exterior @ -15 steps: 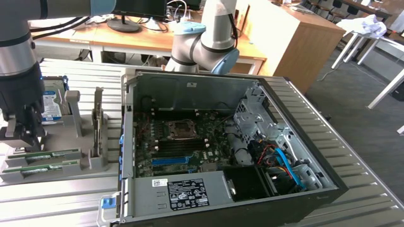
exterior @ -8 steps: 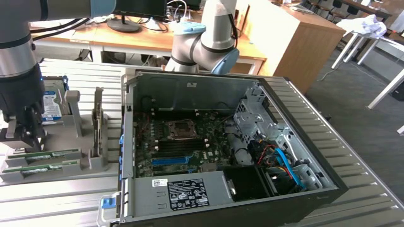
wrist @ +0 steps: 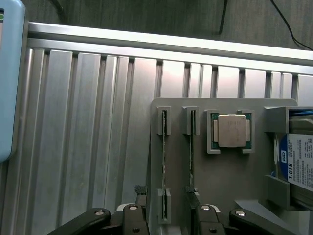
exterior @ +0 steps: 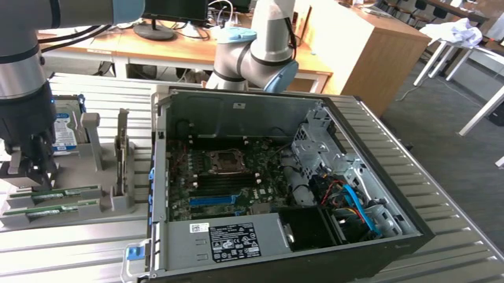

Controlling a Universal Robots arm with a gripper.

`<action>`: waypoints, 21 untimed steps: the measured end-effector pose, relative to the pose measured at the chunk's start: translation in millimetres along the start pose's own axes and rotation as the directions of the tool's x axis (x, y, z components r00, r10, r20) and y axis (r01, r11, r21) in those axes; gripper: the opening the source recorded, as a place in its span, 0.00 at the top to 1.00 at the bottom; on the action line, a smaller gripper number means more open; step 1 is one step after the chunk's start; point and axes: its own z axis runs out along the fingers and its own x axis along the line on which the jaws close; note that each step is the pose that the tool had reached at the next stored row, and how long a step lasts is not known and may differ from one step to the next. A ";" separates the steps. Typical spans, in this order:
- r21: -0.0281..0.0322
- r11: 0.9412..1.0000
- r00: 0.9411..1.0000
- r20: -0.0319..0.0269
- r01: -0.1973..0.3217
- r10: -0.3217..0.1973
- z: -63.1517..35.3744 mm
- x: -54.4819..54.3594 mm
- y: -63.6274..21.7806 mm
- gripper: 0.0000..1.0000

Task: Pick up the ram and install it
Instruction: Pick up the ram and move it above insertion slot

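A long, narrow green circuit-board ram stick point(wrist: 164, 161) is seen edge-on, standing upright in the slots of a flat grey plastic holder point(wrist: 225, 186), with a second like stick point(wrist: 191, 156) just beside it. The black metal gripper point(wrist: 165, 196) is positioned over one end, jaws apart, nothing clamped.

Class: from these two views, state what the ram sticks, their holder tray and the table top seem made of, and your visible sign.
Ram sticks: green circuit board, probably fibreglass laminate, matt; green face, thin edge.
Holder tray: likely plastic; even matt grey, blocky slots.
Table top: seemingly aluminium; ribbed silvery slats with soft sheen.
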 end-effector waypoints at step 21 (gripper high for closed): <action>-0.002 0.998 0.998 -0.003 0.066 -0.066 6.7 1.8 -0.2 0.59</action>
